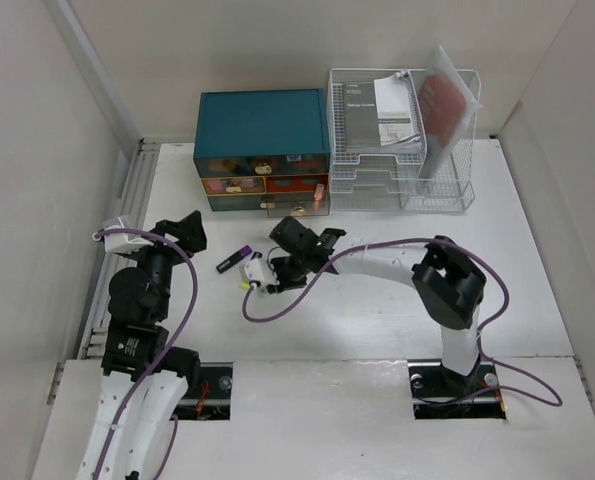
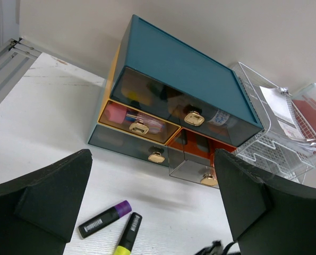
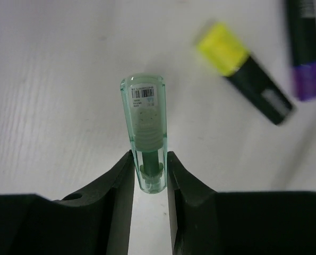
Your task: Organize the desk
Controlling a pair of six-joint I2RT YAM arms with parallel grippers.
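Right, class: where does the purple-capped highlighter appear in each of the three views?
Top external: purple-capped highlighter left of centre, before the teal drawer chest.
Left wrist: bottom edge, left of centre.
Right wrist: top right corner.
Shared landmark: yellow-capped highlighter beside it, both wrist views.

The fingers point(image 3: 118, 186) of my right hand point(image 3: 150, 175) are matt black plastic. The tube point(image 3: 144, 127) is clear, glossy, green-tinted plastic. The bench point(image 3: 51, 79) is matt white, faintly grained. The chest point(image 2: 173, 58) is smooth teal plastic, with shiny gold knobs point(image 2: 194, 118).

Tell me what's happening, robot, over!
Left end effector open. Right end effector shut on green tube. Yellow highlighter, purple highlighter loose on desk, not blocking.
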